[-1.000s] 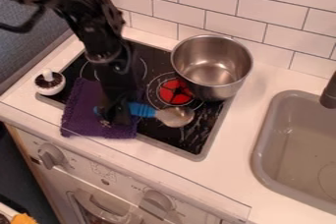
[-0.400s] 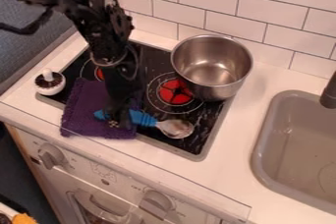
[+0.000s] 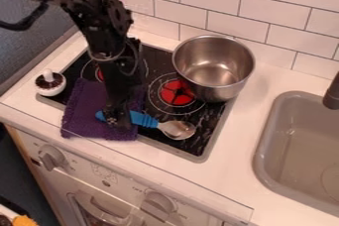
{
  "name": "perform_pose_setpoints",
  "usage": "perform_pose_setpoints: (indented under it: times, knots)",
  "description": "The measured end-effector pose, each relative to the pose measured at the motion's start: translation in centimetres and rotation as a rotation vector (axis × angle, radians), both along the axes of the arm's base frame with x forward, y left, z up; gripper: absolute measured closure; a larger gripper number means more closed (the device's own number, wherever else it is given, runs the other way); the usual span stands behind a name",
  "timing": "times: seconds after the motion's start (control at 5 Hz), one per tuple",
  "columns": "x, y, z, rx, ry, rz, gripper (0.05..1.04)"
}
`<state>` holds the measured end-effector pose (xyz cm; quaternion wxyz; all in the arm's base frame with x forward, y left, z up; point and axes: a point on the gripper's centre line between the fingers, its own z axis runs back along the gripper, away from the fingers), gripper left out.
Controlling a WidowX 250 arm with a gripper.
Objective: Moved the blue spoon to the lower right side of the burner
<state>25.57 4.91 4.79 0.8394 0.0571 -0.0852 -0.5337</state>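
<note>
The gripper hides part of the spoon's handle (about its middle, it seems).

The black robot arm enters the camera view from the upper left, beyond the far edge of the purple cloth, and its thick upper section bends into a narrower section that slopes downward and slightly rightward toward the cloth. The wrist is positioned past the cloth's far edge as seen in the view, roughly in line with the section above it. Below the wrist, the black gripper is oriented steeply downward, with its tip end over the cloth's near right portion, inside the near edge.
</note>
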Motion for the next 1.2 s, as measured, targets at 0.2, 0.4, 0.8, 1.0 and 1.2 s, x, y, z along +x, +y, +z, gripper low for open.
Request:
perform_pose_setpoints:
  times: [0.2, 0.4, 0.8, 1.0, 1.2]
  knots:
    - [0.3, 0.8, 3.0, -0.045, -0.024, 0.008, 0.083]
    - [0.5, 1.3, 5.6, -0.084, -0.032, 0.025, 0.083]
    - [0.4, 2.0, 6.7, -0.115, -0.036, 0.074, 0.083]
    - [0.4, 2.0, 6.7, -0.115, -0.036, 0.076, 0.083]
    - [0.4, 2.0, 6.8, -0.114, -0.037, 0.076, 0.083]
